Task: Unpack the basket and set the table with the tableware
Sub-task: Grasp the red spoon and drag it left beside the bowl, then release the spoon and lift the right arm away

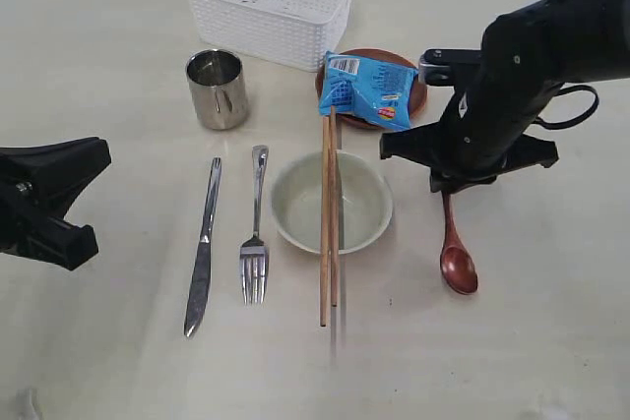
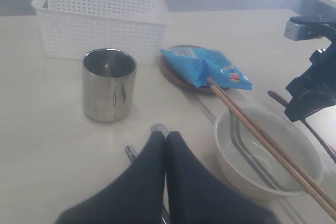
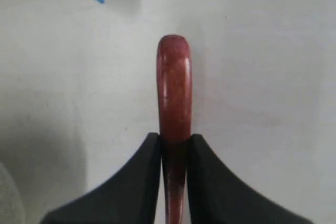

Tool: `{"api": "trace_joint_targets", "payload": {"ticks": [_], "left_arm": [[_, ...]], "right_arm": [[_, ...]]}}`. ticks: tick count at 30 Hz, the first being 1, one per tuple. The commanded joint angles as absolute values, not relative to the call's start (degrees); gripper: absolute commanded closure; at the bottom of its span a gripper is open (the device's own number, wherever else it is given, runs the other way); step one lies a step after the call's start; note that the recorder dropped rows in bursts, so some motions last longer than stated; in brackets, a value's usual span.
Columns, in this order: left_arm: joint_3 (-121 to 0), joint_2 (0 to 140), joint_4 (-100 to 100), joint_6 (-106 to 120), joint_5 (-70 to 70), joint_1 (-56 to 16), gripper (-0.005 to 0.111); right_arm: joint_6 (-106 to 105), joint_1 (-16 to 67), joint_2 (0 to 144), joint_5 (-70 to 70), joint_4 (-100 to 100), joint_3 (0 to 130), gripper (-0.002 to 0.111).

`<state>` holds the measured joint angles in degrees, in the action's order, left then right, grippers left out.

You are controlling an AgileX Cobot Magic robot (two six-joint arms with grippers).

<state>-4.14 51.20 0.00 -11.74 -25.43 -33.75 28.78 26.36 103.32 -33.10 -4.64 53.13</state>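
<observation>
Presently right claw (image 3: 175, 141) clenched on handle of red-brown wooden spoon (image 3: 174, 87), which is held above pale wood-look table (image 1: 551, 341) just right of cream round bowl (image 1: 379, 206). Idle left claw (image 2: 165, 136) pinched shut, empty. Release only once spoon lies flat; lift straight up.

Right arm (image 1: 522, 66) comes in from the right, wrist tipped down, right pincer (image 3: 175, 139) clamped snug on the spoon (image 3: 175, 87) handle. Left pincer (image 2: 166, 139) sits raised at the left edge, fingers pressed together.
</observation>
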Motion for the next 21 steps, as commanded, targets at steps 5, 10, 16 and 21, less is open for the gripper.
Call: {"api": "trace_joint_targets", "payload": {"ticks": [5,10,16,21], "left_arm": [[-3.74,50.91,0.00,-11.77,-25.47,-33.87,0.107],[-3.74,50.91,0.00,-11.77,-25.47,-33.87,0.107],[-3.74,50.91,0.00,-11.88,-25.47,-33.87,0.107],[-3.74,50.91,0.00,-11.88,-25.47,-33.87,0.107]], "right_arm": [[29.16,27.46,103.06,-32.34,-1.01,53.29,0.109],[29.16,27.60,103.78,-32.34,0.00,53.29,0.109],[29.37,28.86,105.68,-29.87,0.00,53.29,0.109],[29.38,28.86,105.68,-29.98,0.00,53.29,0.108]]}}
